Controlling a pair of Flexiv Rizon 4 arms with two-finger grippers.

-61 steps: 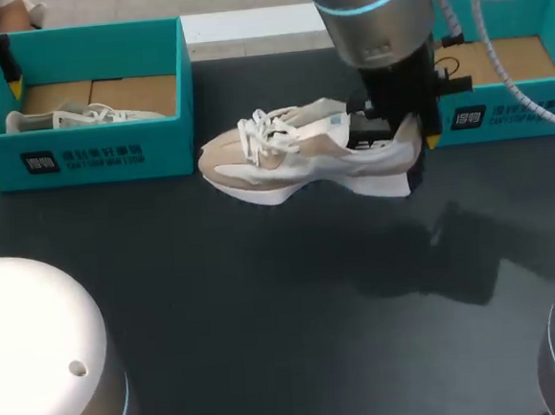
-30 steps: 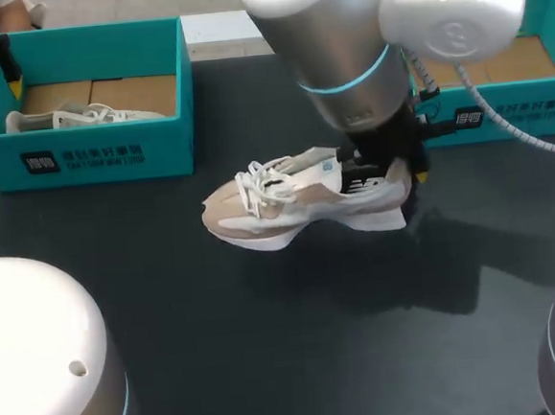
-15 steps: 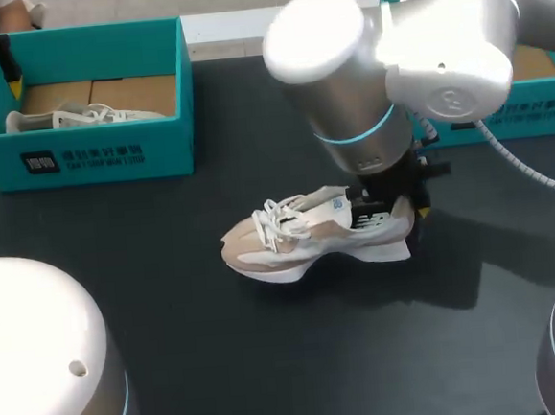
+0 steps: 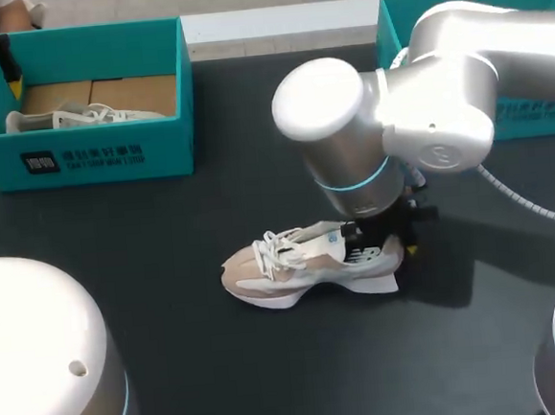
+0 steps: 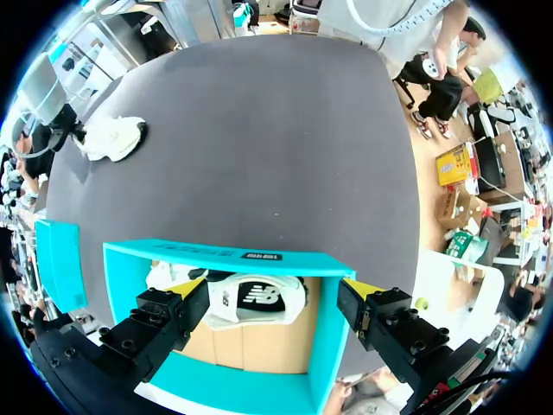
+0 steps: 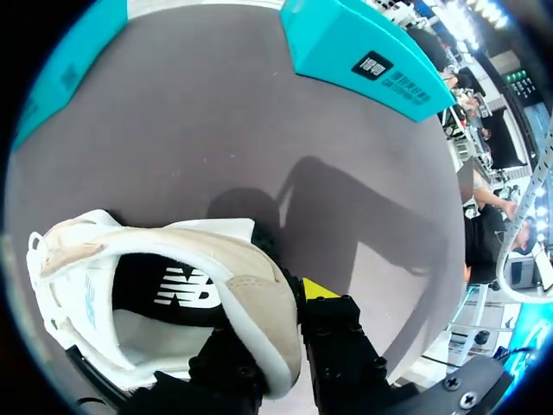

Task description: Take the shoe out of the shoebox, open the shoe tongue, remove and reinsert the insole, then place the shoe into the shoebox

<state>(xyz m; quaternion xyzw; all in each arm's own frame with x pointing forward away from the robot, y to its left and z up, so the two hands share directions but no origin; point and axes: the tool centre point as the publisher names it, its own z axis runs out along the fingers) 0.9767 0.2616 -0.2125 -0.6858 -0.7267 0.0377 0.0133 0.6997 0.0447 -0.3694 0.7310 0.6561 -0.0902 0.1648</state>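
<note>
Shoe [image 4: 306,263] sits on the bench [image 4: 167,274], heel clamped in the right pincer [image 6: 281,322]; left pincer [image 5: 275,290] hangs wide open, empty, over a shoebox [image 5: 216,255].

a robot lab or test cell, by the look of it: the silver jointed right arm [image 4: 441,89] works over a plain dark table [image 4: 167,274], and matching teal cartons are set out like props, one shoebox [image 4: 539,115] beyond the right tool [image 4: 396,241], a second shoebox [image 5: 321,346] under the left tool [image 5: 272,290].
</note>
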